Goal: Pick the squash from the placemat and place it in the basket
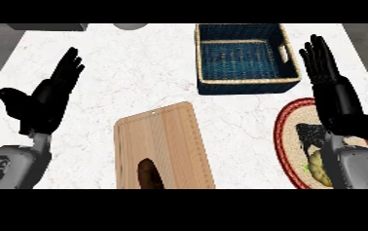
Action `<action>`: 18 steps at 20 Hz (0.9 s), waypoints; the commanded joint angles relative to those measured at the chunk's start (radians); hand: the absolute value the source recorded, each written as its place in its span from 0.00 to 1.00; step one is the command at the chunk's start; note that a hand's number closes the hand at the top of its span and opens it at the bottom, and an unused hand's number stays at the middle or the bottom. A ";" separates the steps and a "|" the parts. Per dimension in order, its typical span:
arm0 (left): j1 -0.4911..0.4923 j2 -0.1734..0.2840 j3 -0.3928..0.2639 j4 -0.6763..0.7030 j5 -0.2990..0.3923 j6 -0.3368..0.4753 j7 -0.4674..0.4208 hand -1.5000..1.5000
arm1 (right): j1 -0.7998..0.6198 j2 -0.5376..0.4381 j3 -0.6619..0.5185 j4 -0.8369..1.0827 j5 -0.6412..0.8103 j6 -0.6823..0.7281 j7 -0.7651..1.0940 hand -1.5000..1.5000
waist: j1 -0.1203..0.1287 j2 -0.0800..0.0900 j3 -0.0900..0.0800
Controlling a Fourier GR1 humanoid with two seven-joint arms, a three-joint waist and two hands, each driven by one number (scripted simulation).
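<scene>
Squash (317, 169) seen on placemat (287, 127), partly hidden by right hand (334, 96). Fingers straight on both hands, nothing held. Left hand (46, 101) well apart from basket (247, 85).

Kitchen: white marble tabletop (144, 74), wooden cutting board (164, 147) below-left of blue woven basket (247, 84), round placemat (286, 137) below-right of basket.
</scene>
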 commanded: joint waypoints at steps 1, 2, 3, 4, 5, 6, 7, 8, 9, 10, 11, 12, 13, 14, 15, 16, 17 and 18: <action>0.091 -0.026 -0.010 0.061 -0.018 -0.004 -0.025 0.50 | -0.026 0.004 0.105 0.045 0.063 0.050 0.036 1.00 | -0.009 -0.037 0.001; 0.085 -0.044 -0.026 0.082 -0.005 0.016 0.040 0.50 | -0.009 -0.045 0.127 0.064 0.054 0.134 0.025 1.00 | -0.008 -0.034 0.002; 0.106 -0.038 -0.031 0.088 0.018 -0.002 0.073 0.50 | -0.018 -0.077 0.187 0.042 0.086 0.183 0.063 1.00 | 0.002 -0.034 0.001; 0.127 -0.064 -0.041 0.143 0.028 0.000 0.082 0.50 | -0.033 -0.082 0.249 0.046 0.117 0.218 0.074 1.00 | 0.010 -0.026 -0.002; 0.179 -0.067 -0.049 0.156 0.037 -0.010 0.082 0.50 | -0.016 -0.104 0.305 0.066 0.146 0.269 0.079 1.00 | 0.036 -0.021 -0.003; 0.209 -0.081 -0.078 0.174 0.030 0.000 0.119 0.50 | -0.052 -0.146 0.326 0.073 0.144 0.335 0.107 1.00 | 0.050 -0.019 -0.003; 0.189 -0.073 -0.099 0.160 0.026 -0.029 0.122 0.50 | -0.032 -0.199 0.459 0.050 0.227 0.437 0.072 1.00 | 0.077 -0.014 -0.009; 0.224 -0.082 -0.100 0.173 0.031 -0.025 0.117 0.50 | 0.017 -0.167 0.522 0.057 0.239 0.451 0.053 1.00 | 0.058 -0.023 -0.003; 0.257 -0.076 -0.101 0.190 0.026 -0.031 0.101 0.50 | 0.064 -0.148 0.563 0.067 0.261 0.443 0.038 1.00 | 0.031 -0.030 0.000; 0.246 -0.093 -0.090 0.197 0.039 -0.015 0.121 0.50 | 0.107 -0.160 0.626 0.037 0.342 0.419 0.007 1.00 | 0.001 -0.037 0.001; 0.287 -0.090 -0.093 0.192 0.032 -0.014 0.094 0.50 | 0.162 -0.165 0.680 0.010 0.433 0.357 0.014 0.00 | -0.010 -0.046 0.001; 0.292 -0.102 -0.102 0.201 0.019 -0.001 0.090 0.50 | 0.148 -0.157 0.708 0.022 0.519 0.295 -0.005 0.00 | -0.012 -0.044 0.002; 0.318 -0.089 -0.083 0.212 0.044 -0.031 0.072 0.50 | 0.191 -0.158 0.748 -0.010 0.584 0.237 0.002 0.00 | -0.022 -0.047 0.001; 0.294 -0.070 -0.060 0.195 0.055 -0.024 0.114 0.50 | 0.187 -0.167 0.758 -0.029 0.647 0.194 0.042 0.00 | -0.028 -0.049 0.001; 0.339 -0.080 -0.073 0.194 0.048 -0.040 0.056 0.50 | 0.174 -0.150 0.790 0.003 0.710 0.165 0.087 0.00 | -0.014 -0.048 0.001; 0.292 -0.065 -0.064 0.170 0.041 -0.017 0.113 0.50 | 0.179 -0.214 0.781 -0.054 0.757 0.161 0.118 0.00 | -0.035 -0.052 0.001; 0.308 -0.089 -0.069 0.209 0.038 -0.023 0.066 0.50 | 0.102 -0.229 0.770 -0.088 0.813 0.175 0.193 0.00 | -0.035 -0.054 -0.003; 0.347 -0.077 -0.071 0.184 0.047 -0.026 0.084 0.50 | 0.108 -0.273 0.791 -0.075 0.900 0.144 0.190 0.00 | -0.027 -0.061 -0.002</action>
